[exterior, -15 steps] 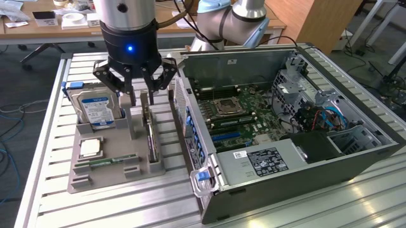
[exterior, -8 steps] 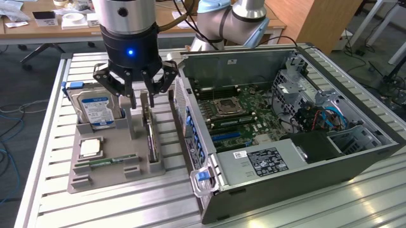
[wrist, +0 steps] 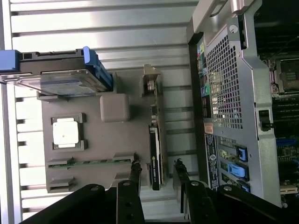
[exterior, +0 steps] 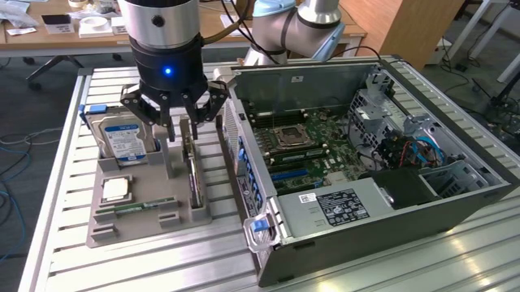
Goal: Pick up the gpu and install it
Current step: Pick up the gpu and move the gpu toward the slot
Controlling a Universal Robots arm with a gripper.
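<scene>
The gpu (exterior: 193, 177) stands on its long edge in a slot of the grey holder tray (exterior: 150, 226). In the wrist view the gpu (wrist: 155, 140) shows edge-on as a thin dark card with a green label and a silver bracket at its far end. My gripper (exterior: 182, 131) hangs just above the card's near end. The gripper (wrist: 157, 165) is open, with one black finger (wrist: 136, 172) on each side of the card and a gap on both sides. Nothing is held.
The tray also carries a silver hard drive (exterior: 122, 140) with a blue label, a CPU (exterior: 116, 190) and a narrow RAM stick (exterior: 142, 205). The open computer case (exterior: 366, 152) lies right beside the tray, its motherboard with blue slots (exterior: 293, 176) exposed. Everything rests on a slatted metal table (exterior: 65, 255).
</scene>
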